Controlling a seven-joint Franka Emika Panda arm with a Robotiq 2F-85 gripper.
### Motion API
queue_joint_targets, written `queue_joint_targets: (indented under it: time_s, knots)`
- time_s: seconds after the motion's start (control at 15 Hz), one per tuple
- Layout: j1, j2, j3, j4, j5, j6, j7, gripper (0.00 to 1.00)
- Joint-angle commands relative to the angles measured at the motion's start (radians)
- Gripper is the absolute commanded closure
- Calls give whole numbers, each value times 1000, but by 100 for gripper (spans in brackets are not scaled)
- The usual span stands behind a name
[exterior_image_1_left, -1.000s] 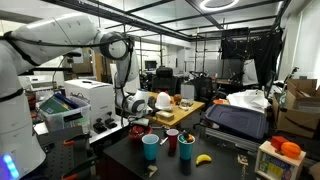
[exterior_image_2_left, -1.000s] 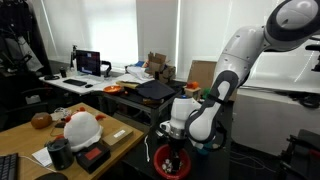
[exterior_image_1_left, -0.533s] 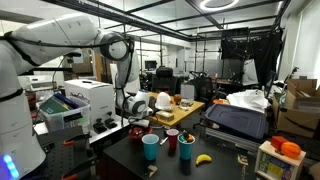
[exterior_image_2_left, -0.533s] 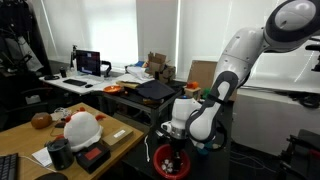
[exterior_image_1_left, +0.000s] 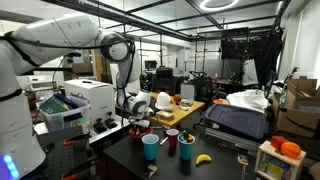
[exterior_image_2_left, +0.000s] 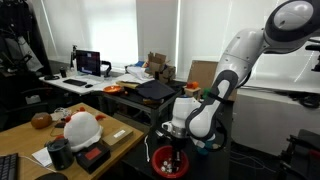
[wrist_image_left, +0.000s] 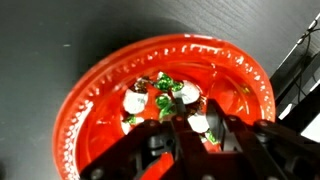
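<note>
Our pincer (wrist_image_left: 192, 122) hangs straight down in the red bowl (wrist_image_left: 90, 100) on the dark surface (wrist_image_left: 60, 35), the white-and-green pieces (wrist_image_left: 134, 101) right beneath its tips (spread or pinching one, we cannot tell)

White Panda arm (exterior_image_2_left: 245, 55), elbow raised high, forearm folded steeply downward; wrist (exterior_image_2_left: 190, 115) bent, gripper (exterior_image_2_left: 172, 152) pointing straight down, set low; black fingers (wrist_image_left: 150, 140) converging toward their tips in wrist view, grip not discernible
</note>
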Motion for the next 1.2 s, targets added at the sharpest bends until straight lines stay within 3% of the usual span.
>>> queue_joint_targets:
  time_s: [0.0,0.6,1.13]
  knots:
    - [-38,-5,37,-11,27,-28,-55,99]
    - [-48,-30,41,-44,31,-11,-38,100]
    - [-62,-168,24,-179,51,73,14,100]
